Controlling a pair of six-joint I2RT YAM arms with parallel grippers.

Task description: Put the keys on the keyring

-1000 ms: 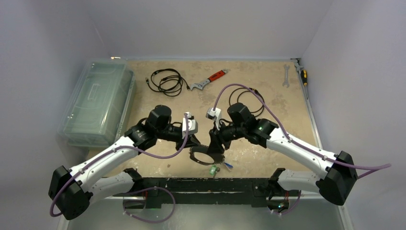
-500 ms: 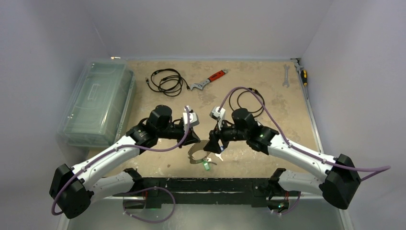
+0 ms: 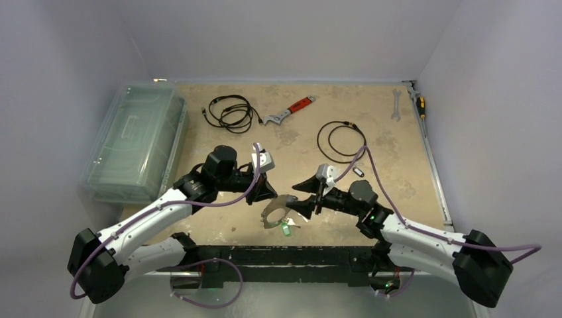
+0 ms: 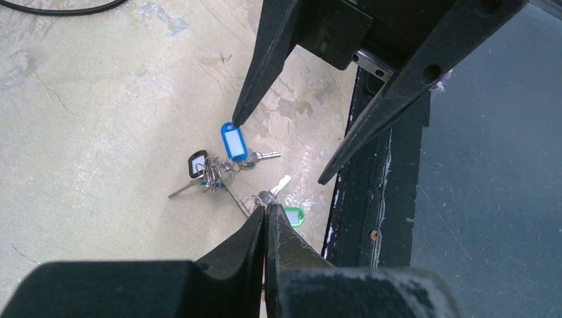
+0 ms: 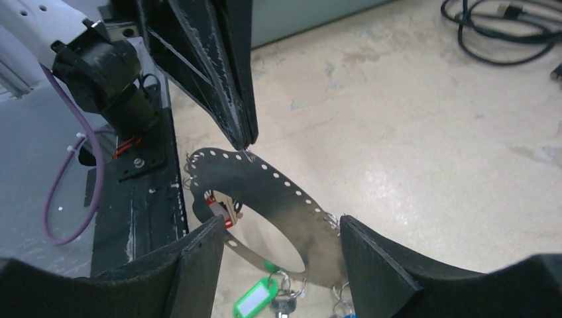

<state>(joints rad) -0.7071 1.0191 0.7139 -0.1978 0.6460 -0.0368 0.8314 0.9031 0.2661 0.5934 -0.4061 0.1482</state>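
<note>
The keyring [image 5: 278, 192] is a flat grey metal hoop with a row of punched holes. It hangs tilted above the table, and my left gripper [image 5: 246, 144] is shut on its upper rim. Keys dangle from it: a green tag [image 5: 255, 301], a red tag [image 5: 215, 211], and in the left wrist view a blue tag [image 4: 232, 141] and a dark tag [image 4: 197, 163]. My right gripper [image 5: 281, 225] is open, its fingers [image 5: 199, 265] on either side of the hoop's near part without touching it. From above, the keyring [image 3: 274, 213] sits between both grippers.
A clear plastic box [image 3: 136, 142] fills the left side. Two black cable coils [image 3: 228, 112] [image 3: 341, 140], a red-handled wrench [image 3: 289, 110], a spanner [image 3: 395, 105] and a screwdriver [image 3: 419, 103] lie at the back. A black rail [image 3: 285, 255] runs along the near edge.
My right gripper has let go of the keyring, opened and turned to point left. The left gripper stays shut on the hoop, which has shifted slightly left with its keys.
</note>
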